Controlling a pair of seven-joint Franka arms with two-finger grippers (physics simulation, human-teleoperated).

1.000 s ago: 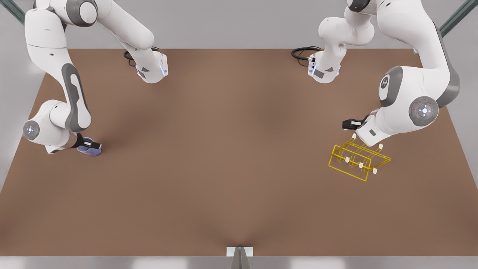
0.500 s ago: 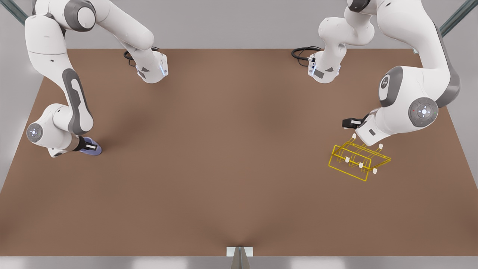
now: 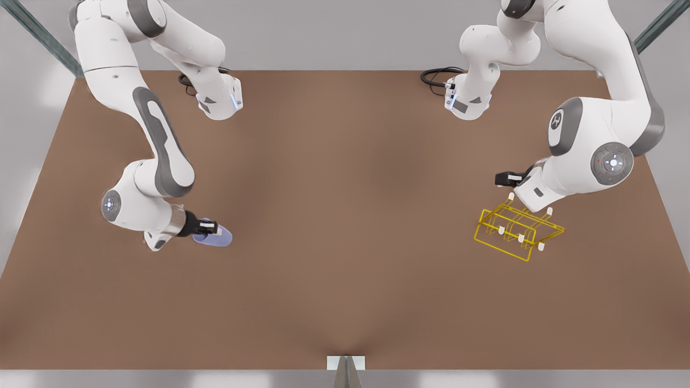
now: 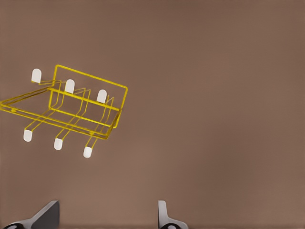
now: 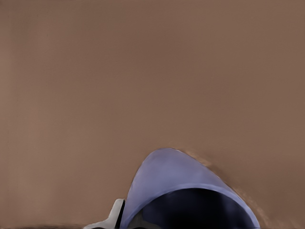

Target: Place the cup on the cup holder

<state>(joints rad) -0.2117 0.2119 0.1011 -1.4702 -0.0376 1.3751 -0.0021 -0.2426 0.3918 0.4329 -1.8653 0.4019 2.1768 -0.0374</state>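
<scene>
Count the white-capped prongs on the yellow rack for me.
6 on the cup holder: three caps along its taller back side, three on the low prongs along the opposite side. None look hidden in the left wrist view.

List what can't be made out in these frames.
- Left end effector: fingertips cut off by the left wrist view's edge; in the front view the arm hides only part of it.
- Cup: grip contact hidden by the right end effector; rim cut off in the right wrist view.
- Cup holder: far corner behind the arm.
</scene>
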